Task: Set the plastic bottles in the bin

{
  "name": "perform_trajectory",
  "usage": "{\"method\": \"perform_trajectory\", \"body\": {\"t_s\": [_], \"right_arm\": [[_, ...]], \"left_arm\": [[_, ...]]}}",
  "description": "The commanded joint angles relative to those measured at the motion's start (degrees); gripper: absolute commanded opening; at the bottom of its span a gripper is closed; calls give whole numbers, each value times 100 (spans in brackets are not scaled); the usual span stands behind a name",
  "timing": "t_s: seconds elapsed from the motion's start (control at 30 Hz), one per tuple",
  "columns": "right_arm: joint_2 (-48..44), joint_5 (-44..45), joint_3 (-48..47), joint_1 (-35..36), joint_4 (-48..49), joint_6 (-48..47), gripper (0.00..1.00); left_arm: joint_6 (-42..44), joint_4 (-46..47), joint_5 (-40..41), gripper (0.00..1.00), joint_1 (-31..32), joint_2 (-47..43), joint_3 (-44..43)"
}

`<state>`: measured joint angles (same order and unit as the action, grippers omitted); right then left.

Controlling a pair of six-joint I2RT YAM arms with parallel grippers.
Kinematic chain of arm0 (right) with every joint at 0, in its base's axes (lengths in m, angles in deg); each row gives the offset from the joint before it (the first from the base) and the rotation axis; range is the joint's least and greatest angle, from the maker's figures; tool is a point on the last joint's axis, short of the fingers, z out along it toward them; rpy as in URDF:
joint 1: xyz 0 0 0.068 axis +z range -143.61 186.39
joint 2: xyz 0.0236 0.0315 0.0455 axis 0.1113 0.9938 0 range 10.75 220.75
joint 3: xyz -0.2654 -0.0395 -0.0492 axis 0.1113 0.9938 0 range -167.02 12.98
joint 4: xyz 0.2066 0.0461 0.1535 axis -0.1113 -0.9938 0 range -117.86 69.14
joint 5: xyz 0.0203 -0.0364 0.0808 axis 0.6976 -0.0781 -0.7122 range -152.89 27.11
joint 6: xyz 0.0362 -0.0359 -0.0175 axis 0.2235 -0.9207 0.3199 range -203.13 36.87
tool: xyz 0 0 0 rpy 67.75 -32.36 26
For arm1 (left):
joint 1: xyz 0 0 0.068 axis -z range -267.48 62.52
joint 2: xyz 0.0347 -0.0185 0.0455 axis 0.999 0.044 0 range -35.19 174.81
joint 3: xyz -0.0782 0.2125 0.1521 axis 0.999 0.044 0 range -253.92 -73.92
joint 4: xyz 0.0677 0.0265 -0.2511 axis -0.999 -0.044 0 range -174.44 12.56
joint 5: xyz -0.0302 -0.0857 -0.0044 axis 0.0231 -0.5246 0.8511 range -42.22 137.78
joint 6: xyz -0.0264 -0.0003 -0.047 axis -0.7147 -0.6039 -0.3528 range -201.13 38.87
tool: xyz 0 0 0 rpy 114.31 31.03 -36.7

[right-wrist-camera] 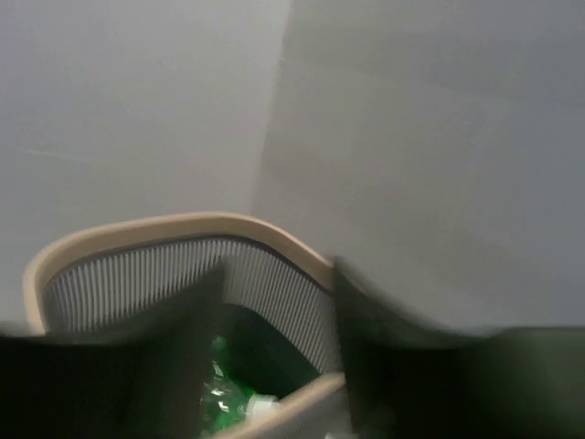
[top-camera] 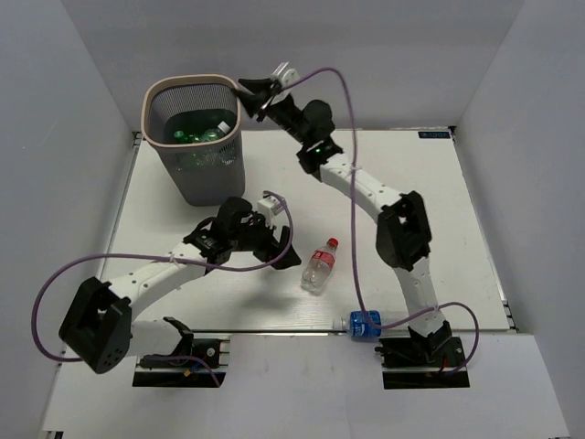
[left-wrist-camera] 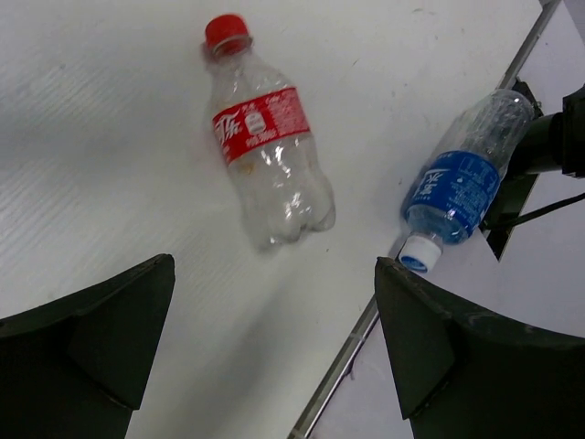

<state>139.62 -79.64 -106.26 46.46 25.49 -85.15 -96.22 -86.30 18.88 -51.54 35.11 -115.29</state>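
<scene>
The dark grey ribbed bin (top-camera: 187, 83) with a beige rim stands at the far left and holds several bottles, some of them green (top-camera: 196, 137). A clear bottle with a red label and cap (top-camera: 319, 266) lies mid-table. A blue-label bottle (top-camera: 366, 323) lies at the near table edge. My left gripper (top-camera: 285, 253) is open and empty, just left of the red-label bottle (left-wrist-camera: 265, 146). The blue-label bottle (left-wrist-camera: 462, 183) lies to its right in the left wrist view, beyond the open left gripper (left-wrist-camera: 274, 274). My right gripper (top-camera: 250, 99) hovers at the bin's right rim. In the blurred right wrist view it (right-wrist-camera: 274, 302) looks open and empty above the bin rim (right-wrist-camera: 183, 224) and a green bottle (right-wrist-camera: 219, 393).
Grey walls close in the table on three sides. The metal table edge strip (left-wrist-camera: 352, 343) runs beside the blue-label bottle. The right arm's base (top-camera: 425, 352) stands just right of that bottle.
</scene>
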Motion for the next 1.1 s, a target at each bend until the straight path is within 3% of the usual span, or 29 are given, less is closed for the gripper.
{"method": "perform_trajectory", "body": {"t_s": [0.0, 0.03, 0.17, 0.2, 0.23, 0.27, 0.3, 0.4, 0.47, 0.67, 0.77, 0.87, 0.93, 1.0, 1.03, 1.07], "right_arm": [[-1413, 391, 347, -350, -613, 35, 28], [-1557, 549, 410, -604, -1332, 53, 0], [-2356, 96, 855, -1228, -4494, -17, 0], [-2585, 15, 1015, -1430, -5251, -70, 14], [-2839, -64, 1182, -1563, -5259, -96, 14], [-2946, -465, 1758, -1808, -6068, -158, 66], [-3095, -600, 1981, -2063, -6285, -271, 73], [-4051, -899, 3098, -2618, -6840, -482, 81], [-4282, -1032, 3658, -2855, -7156, -606, 81], [-4977, -1673, 4189, -3365, -7631, -1080, 81], [-5022, -2505, 4234, -3471, -8174, -1667, 81], [-5013, -3210, 4207, -3498, -9071, -2745, 78], [-5030, -3649, 4233, -3550, -9720, -3354, 74], [-5109, -3843, 4242, -3603, -10021, -3988, 64], [-5127, -4053, 4242, -3629, -10527, -4425, 51], [-5153, -4116, 4208, -3647, -10758, -4960, 34]], "left_arm": [[-2, 517, 59, 100, 228, 185, -416], [-2, 604, 121, 100, 333, 342, -529], [-2, 719, 359, 100, 597, 851, -829], [-2, 719, 438, 100, 659, 975, -995], [-2, 624, 517, 100, 729, 1098, -1083], [-2, 562, 674, 100, 878, 1239, -1171], [-2, 483, 798, 100, 958, 1501, -1329], [-2, 149, 1219, 100, 1274, 2072, -1663], [50, -132, 1527, 100, 1441, 2364, -1848], [-82, -1081, 2775, 100, 1986, 3252, -2674], [-205, -1423, 3250, 100, 2127, 3507, -2867], [-205, -1557, 3575, 92, 2259, 3508, -3000], [-205, -1706, 3707, 79, 2320, 3508, -3000], [-205, -1785, 3857, 67, 2321, 3446, -3062], [-205, -1786, 3918, 55, 2321, 3351, -3123], [-205, -1786, 3997, 51, 2321, 3184, -3123]]}}
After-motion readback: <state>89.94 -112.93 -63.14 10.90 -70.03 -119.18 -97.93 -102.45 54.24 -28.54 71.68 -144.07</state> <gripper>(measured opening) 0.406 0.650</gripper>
